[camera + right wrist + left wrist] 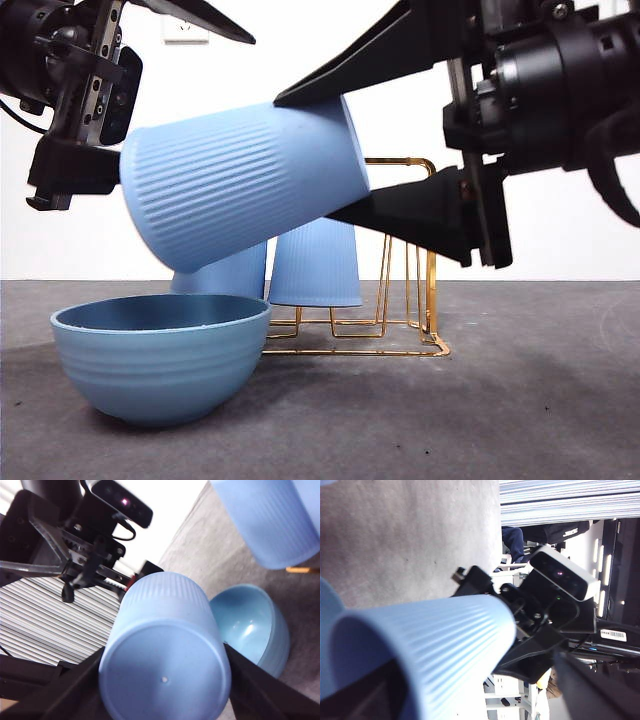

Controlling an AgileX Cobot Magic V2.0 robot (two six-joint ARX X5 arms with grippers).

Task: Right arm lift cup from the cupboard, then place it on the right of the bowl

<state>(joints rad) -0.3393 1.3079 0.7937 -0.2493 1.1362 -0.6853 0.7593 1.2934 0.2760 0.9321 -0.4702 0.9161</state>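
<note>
Gripped near closed base, cup (240,180) is held tilted in air above bowl (160,360), ahead of cupboard (410,300); right gripper (165,690) fingers clamped across it. Judged light, rigid, ribs aiding friction. Left gripper (85,90) nearby; fingers wide open.

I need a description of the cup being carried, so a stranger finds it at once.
Start at the gold wire cupboard; two upside-down blue cups stand there. Above the wide blue bowl, the right claw grips a third ribbed cup. Only this one is off the rack, tipped sideways.
</note>
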